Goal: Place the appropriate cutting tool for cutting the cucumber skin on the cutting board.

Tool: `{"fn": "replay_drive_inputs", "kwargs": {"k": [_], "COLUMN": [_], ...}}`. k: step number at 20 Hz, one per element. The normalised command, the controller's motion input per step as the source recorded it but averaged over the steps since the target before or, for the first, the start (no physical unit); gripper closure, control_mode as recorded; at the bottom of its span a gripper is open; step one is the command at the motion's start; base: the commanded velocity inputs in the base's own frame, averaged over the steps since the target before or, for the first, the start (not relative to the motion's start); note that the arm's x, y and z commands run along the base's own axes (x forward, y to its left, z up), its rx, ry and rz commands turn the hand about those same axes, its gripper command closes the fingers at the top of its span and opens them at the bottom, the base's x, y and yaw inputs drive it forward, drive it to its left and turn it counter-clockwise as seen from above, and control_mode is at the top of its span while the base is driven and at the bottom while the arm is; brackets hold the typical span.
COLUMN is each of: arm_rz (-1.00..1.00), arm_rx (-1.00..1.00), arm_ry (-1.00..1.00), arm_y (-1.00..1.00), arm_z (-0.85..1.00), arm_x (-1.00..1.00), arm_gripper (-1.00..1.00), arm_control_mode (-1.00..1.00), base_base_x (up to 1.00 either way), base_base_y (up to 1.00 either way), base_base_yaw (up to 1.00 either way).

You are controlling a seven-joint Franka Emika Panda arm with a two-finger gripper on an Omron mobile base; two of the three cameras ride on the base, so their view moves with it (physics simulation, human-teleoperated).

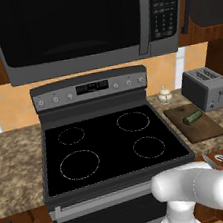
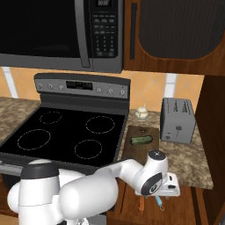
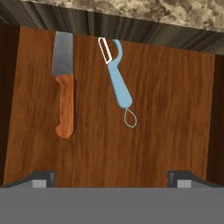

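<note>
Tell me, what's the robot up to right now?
Tool open, empty, above drawer. Peeler lies beside knife, apart. Cucumber on cutting board. Nothing blocks peeler.

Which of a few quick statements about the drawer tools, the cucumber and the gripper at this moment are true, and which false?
1. The cucumber lies on the cutting board. True.
2. The peeler is already on the board. False: it lies on the wooden drawer floor beside the knife.
3. The gripper holds the knife. False: in the hand view its jaws stand wide apart with nothing between them, above both tools.
4. The knife has an orange handle. True.
5. The toaster stands on the stove. False: it stands on the countertop beyond the board.
</note>
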Motion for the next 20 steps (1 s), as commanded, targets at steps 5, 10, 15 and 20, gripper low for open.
{"fn": "replay_drive_inputs", "kwargs": {"k": [5, 10, 15, 20], "arm_rz": [0.11, 0.08, 0.00, 0.00], "arm_rx": [0.00, 0.00, 0.06, 0.11], "arm_ry": [-0.09, -0.06, 0.00, 0.00], "arm_y": [0.00, -0.03, -0.27, -0.14], "arm_z": [-0.31, -0.34, -0.15, -0.06], "arm_x": [-0.02, -0.03, 0.02, 0.11], "arm_gripper": [-1.00, -1.00, -1.00, -1.00], "arm_control_mode": [-1.00, -1.00, -1.00, -1.00], "base_base_x": [0.00, 0.00, 0.00, 0.00], "base_base_y": [0.00, 0.00, 0.00, 0.00], "base_base_yaw": [0.00, 0.00, 0.00, 0.00]}}
